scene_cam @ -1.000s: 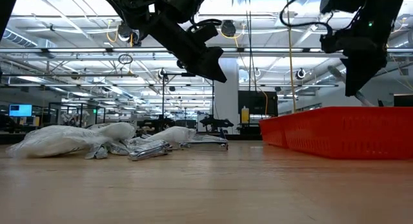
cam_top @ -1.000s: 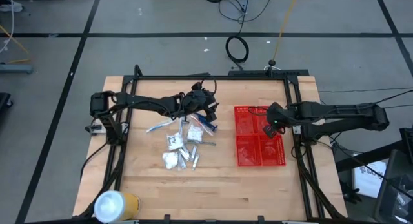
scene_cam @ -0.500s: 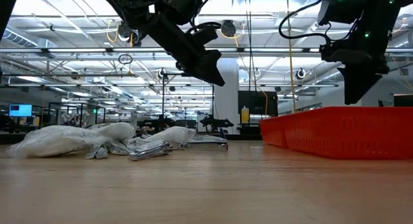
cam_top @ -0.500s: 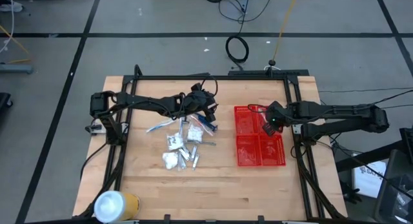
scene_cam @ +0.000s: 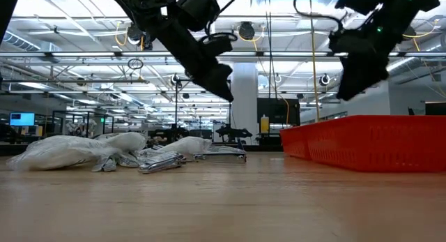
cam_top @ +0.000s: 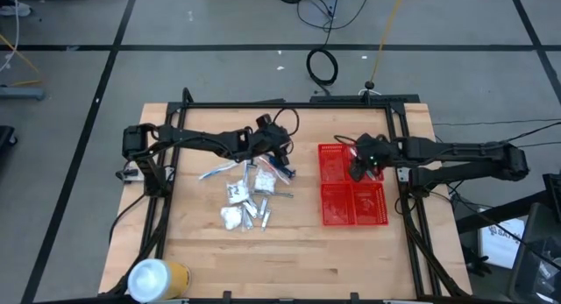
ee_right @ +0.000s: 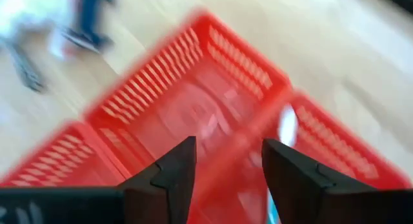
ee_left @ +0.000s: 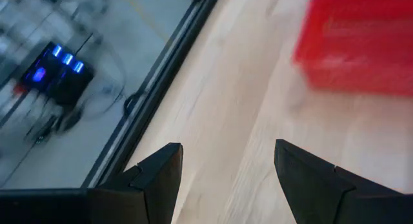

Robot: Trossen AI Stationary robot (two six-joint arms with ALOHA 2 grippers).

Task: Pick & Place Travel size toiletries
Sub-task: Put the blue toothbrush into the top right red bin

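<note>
While the right end effector [cam_top: 358, 168] hangs empty, fingers apart, over the red basket [cam_top: 353, 214], left end effector [cam_top: 282, 150], also parted, should descend on the toiletries [cam_top: 248, 197]

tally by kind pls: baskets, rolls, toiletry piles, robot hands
Red basket: 1
White-and-yellow roll: 1
Toiletries pile: 1 (pieces too small to count)
Robot hands: 2, left hand and right hand
Total: 5
</note>
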